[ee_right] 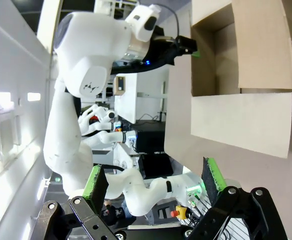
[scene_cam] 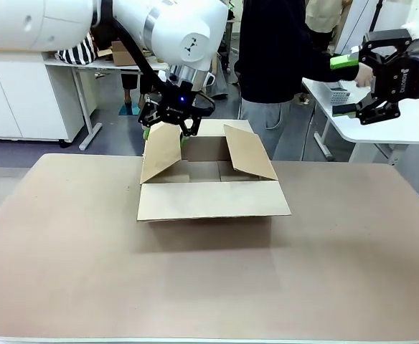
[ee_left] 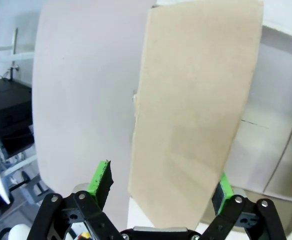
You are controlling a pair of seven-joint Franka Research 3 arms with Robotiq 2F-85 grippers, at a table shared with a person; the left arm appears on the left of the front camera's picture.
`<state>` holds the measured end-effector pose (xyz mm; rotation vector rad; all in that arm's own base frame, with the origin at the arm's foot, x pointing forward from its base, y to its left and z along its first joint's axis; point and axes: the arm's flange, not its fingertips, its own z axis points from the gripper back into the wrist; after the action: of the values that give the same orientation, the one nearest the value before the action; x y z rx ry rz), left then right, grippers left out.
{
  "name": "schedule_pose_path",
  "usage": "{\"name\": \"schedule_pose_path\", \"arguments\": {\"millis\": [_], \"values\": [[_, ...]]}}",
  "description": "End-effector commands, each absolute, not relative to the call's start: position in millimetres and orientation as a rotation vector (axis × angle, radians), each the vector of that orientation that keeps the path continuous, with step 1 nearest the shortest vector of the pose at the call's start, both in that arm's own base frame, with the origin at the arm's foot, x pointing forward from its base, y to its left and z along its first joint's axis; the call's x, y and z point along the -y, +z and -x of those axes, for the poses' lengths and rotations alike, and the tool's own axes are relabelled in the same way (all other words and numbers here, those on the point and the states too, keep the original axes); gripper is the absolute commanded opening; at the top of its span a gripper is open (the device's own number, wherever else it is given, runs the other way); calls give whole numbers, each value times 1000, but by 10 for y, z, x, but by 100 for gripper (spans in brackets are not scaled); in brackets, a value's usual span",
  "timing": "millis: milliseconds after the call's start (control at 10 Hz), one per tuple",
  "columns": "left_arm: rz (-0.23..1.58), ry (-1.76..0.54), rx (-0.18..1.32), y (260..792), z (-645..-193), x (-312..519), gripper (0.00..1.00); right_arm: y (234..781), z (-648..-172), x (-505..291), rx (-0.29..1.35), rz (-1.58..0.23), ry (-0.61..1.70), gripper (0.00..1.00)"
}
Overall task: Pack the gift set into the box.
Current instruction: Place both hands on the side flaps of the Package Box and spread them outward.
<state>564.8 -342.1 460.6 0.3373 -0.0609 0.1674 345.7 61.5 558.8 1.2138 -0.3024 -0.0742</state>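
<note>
left gripper straddles a flap of the open box

the box (scene_cam: 213,201) stands on the table (scene_cam: 80,258), about midway between its left and right edges and nearer the far edge than the near one. its top is open: the near flap is folded out toward the robot's side, and the right flap (scene_cam: 250,152) slants up and inward. the left gripper (scene_cam: 168,130) hangs over the raised left flap (scene_cam: 159,154). in the left wrist view that flap runs up between the green pads (ee_left: 100,179), which stand apart on either side of it (a clear gap shows on one side; the other pad sits at the flap's edge). the right gripper (scene_cam: 339,86) is held in the air well off the box, past the table's far right corner, its fingers (ee_right: 213,175) spread wide with nothing between them. a person (scene_cam: 274,50) in a dark top stands behind the far edge.
</note>
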Motion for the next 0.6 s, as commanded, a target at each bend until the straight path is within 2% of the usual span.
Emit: {"name": "schedule_pose_path", "arguments": {"millis": [0,500], "values": [[-292,175,104,4654,-5415,3228,100,5575,-3483,-637,326,-1241,-54,100],[-238,324,95,4723,-5319,2641,100,5575,-3483,-637,326,-1241,-54,100]]}}
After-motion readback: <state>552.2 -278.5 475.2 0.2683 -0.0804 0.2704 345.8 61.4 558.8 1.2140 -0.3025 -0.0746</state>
